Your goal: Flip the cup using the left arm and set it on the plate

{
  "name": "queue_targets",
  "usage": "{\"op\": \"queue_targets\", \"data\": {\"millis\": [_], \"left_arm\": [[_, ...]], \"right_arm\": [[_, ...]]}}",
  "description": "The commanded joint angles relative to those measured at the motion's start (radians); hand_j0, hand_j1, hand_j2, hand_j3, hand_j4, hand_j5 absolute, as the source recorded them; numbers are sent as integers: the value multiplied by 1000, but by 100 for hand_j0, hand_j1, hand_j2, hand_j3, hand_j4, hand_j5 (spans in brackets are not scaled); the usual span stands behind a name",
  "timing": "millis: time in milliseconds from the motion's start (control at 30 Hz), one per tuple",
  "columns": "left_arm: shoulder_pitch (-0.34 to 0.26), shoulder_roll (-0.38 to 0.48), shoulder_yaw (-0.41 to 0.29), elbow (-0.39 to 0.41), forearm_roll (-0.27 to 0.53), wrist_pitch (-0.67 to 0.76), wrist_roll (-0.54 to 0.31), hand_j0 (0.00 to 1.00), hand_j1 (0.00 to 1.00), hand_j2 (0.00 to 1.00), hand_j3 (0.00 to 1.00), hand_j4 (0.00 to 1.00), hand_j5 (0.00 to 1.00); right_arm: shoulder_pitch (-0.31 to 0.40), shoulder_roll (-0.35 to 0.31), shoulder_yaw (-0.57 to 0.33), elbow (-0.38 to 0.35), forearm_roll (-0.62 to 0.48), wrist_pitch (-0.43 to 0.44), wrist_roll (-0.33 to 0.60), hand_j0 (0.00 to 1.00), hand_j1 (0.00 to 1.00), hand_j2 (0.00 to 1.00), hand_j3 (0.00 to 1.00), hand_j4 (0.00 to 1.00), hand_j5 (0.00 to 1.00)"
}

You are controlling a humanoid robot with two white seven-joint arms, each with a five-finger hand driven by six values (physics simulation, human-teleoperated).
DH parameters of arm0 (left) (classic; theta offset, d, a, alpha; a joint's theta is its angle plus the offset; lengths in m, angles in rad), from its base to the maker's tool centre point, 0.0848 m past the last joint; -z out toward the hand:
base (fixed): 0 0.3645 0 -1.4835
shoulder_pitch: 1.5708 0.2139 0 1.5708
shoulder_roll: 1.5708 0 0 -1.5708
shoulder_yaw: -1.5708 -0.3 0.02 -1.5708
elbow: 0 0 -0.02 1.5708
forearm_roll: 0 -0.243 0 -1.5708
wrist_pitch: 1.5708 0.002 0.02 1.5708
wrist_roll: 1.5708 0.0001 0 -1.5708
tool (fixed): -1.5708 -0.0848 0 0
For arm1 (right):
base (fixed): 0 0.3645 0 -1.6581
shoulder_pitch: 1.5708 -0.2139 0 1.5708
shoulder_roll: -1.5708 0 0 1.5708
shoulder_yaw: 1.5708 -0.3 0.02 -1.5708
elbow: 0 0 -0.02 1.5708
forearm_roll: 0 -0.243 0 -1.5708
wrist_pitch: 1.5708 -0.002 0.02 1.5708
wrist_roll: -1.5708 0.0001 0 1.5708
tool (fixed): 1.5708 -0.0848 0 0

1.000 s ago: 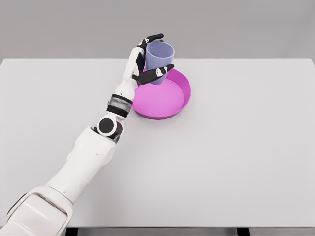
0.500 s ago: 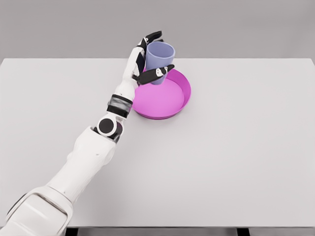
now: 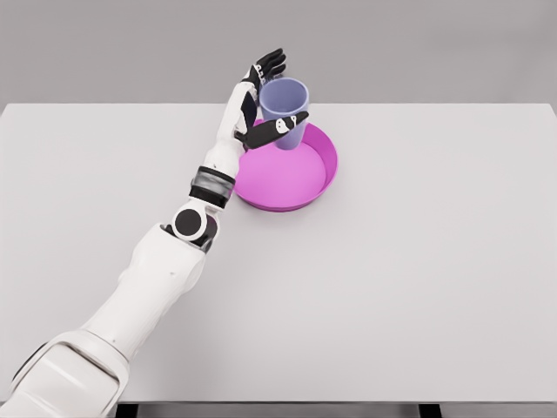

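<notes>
The cup [image 3: 285, 111] is pale lavender and stands upright with its mouth open to the top, at the far rim of the plate [image 3: 324, 174], about at the 12 o'clock side of the plate. Its lower end shows below the thumb, but I cannot tell if the base already rests on the plate or is a little above it. The left robot hand [image 3: 261, 103] is at the 9 o'clock side of the cup. Its thumb [image 3: 277, 131] lies across the lower front of the cup and seems to touch it, while the other fingers [image 3: 271, 63] are stretched out and point up behind the rim, apart from the wall of the cup. So the hand is mostly open and the grip looks loose; it is not closed around the cup. The plate is a round magenta dish with a raised edge, and it sits on the white tabletop [image 3: 418, 261], toward the far side and about midway from left to right. The white left arm [image 3: 161, 270] comes from the 7 o'clock corner and reaches up to the plate.
</notes>
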Motion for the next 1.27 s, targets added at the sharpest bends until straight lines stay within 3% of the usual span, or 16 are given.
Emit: {"op": "queue_targets", "data": {"millis": [0, 433, 567, 633, 733, 767, 800, 867, 933, 967, 1000, 1033, 1233], "left_arm": [[0, 0, 0, -2, 0, 0, 0, 90, 90, 90, 90, 90, 90], [0, 0, 0, -8, 0, 0, -2, 91, 91, 91, 91, 91, 91], [6, 1, 2, -123, -1, 0, -9, 92, 92, 92, 92, 92, 92], [12, 125, 0, -247, 2, 0, -11, 100, 100, 100, 100, 100, 100], [44, 325, -9, -370, 46, 0, -26, 100, 100, 100, 100, 100, 100], [54, 423, -58, -419, 111, 0, -57, 100, 100, 100, 100, 100, 100], [54, 578, -142, -477, 204, 0, -98, 100, 100, 100, 100, 100, 100], [58, 803, -248, -559, 272, 0, -144, 100, 100, 100, 100, 100, 100], [107, 954, -270, -579, 255, 0, -302, 100, 100, 100, 100, 100, 100], [107, 1011, -271, -582, 180, 0, -327, 100, 100, 100, 100, 100, 100], [109, 1075, -268, -592, 85, 0, -287, 100, 100, 100, 100, 100, 100], [109, 1120, -270, -615, 42, 0, -238, 100, 100, 100, 100, 100, 100], [110, 1123, -273, -645, 31, 0, -239, 100, 100, 100, 100, 100, 100]], "right_arm": [[0, 0, 0, 0, 1, 0, 0, 100, 100, 100, 100, 100, 100], [0, 0, 0, 0, 1, 0, 0, 100, 100, 100, 100, 100, 100], [0, 0, 0, 0, 1, 0, 0, 100, 100, 100, 100, 100, 100], [0, 0, 0, 0, 1, 0, 0, 100, 100, 100, 100, 100, 100], [0, 0, 0, 0, 1, 0, 0, 100, 100, 100, 100, 100, 100], [0, 0, 0, 0, 1, 0, 0, 100, 100, 100, 100, 100, 100], [0, 0, 0, 0, 1, 0, 0, 100, 100, 100, 100, 100, 100], [0, 0, 0, 0, 1, 0, 0, 100, 100, 100, 100, 100, 100], [0, 0, 0, 0, 1, 0, 0, 100, 100, 100, 100, 100, 100], [0, 0, 0, 0, 1, 0, 0, 100, 100, 100, 100, 100, 100], [0, 0, 0, 0, 1, 0, 0, 100, 100, 100, 100, 100, 100], [0, 0, 0, 0, 1, 0, 0, 100, 100, 100, 100, 100, 100], [0, 0, 0, 0, 1, 0, 0, 100, 100, 100, 100, 100, 100]]}}
